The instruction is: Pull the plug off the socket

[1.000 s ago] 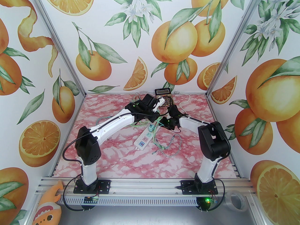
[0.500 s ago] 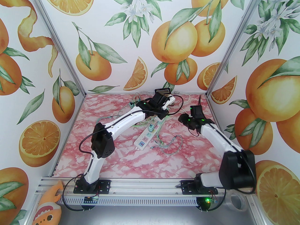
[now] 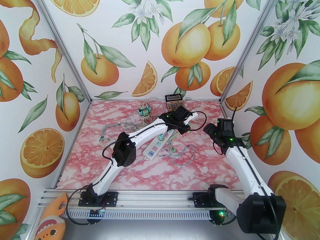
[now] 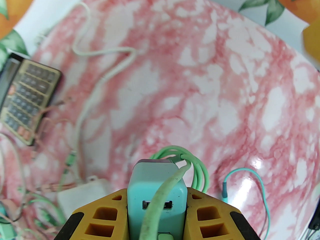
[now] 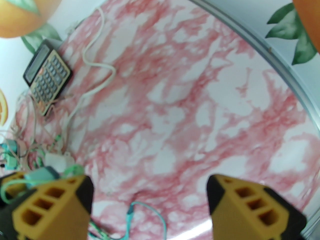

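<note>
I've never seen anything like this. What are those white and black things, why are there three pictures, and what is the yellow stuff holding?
Those are two robot arms, the left arm and the right arm, bolted to the near edge of a pink marbled table. The wide picture comes from a fixed camera above and behind them. The other two come from small cameras on the wrists, so the yellow blocks are each arm's own fingers. On the table lie a white power strip, a calculator and loose green cables. The left gripper is clamped on a teal plug. The right gripper is open, holding nothing.
</note>
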Controlling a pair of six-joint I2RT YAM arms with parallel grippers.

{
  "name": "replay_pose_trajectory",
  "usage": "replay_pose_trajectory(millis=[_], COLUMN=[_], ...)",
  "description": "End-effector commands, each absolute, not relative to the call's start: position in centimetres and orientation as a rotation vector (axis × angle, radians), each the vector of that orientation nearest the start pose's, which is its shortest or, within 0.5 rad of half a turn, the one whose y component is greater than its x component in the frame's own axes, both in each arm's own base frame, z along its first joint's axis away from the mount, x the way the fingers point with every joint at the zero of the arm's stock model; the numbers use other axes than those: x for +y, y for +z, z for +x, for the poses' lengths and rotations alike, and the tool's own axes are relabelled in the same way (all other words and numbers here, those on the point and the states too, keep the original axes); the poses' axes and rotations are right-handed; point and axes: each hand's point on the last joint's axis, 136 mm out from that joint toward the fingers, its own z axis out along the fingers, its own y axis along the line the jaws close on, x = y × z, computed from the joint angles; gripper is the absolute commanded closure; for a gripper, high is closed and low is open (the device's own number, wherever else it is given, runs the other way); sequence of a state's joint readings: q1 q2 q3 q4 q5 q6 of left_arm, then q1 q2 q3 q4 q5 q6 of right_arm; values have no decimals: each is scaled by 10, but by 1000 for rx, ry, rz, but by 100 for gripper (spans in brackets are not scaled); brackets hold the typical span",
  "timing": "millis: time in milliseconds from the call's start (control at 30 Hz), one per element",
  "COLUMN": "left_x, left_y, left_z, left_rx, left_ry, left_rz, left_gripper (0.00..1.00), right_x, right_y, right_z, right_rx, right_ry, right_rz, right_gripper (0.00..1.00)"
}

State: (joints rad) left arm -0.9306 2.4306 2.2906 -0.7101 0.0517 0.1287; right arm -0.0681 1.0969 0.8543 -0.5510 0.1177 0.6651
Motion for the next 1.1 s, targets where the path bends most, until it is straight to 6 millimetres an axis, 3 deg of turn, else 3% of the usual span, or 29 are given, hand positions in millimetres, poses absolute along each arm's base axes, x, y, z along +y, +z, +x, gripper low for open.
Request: replay_pose_trajectory(millis=[0,200,267,367,433,533,733,800,900,1067], left_x=[-536,-538,-536,-535,-532,-528,-516,-508,-490,-445], left_y=[125,115,115,112,112,121,172,194,223,251], left_z=[355,345,339,336,336,335,335,336,338,349], left_rx=[2079,2093,2110,2122,2134,2145,2126,2117,2102,2119], left_ry=[-469,-430,-436,-417,-401,-397,-472,-497,-529,-531], left_rz=[1295,1330,1337,1342,1332,1312,1206,1154,1078,927], left_gripper=[81,72,57,51,33,33,30,25,20,16], right_x=[-48,-45,-45,-43,-41,-39,-32,-24,-11,14], right_y=[167,165,165,162,161,159,156,153,143,136], right_z=[312,308,306,307,308,310,315,319,324,330], right_rx=[2198,2201,2197,2198,2202,2208,2218,2240,2289,2342], right_ry=[110,136,137,154,165,177,228,281,354,441], right_rz=[932,935,935,934,934,934,914,875,830,722], right_gripper=[19,19,19,19,19,19,20,20,21,21])
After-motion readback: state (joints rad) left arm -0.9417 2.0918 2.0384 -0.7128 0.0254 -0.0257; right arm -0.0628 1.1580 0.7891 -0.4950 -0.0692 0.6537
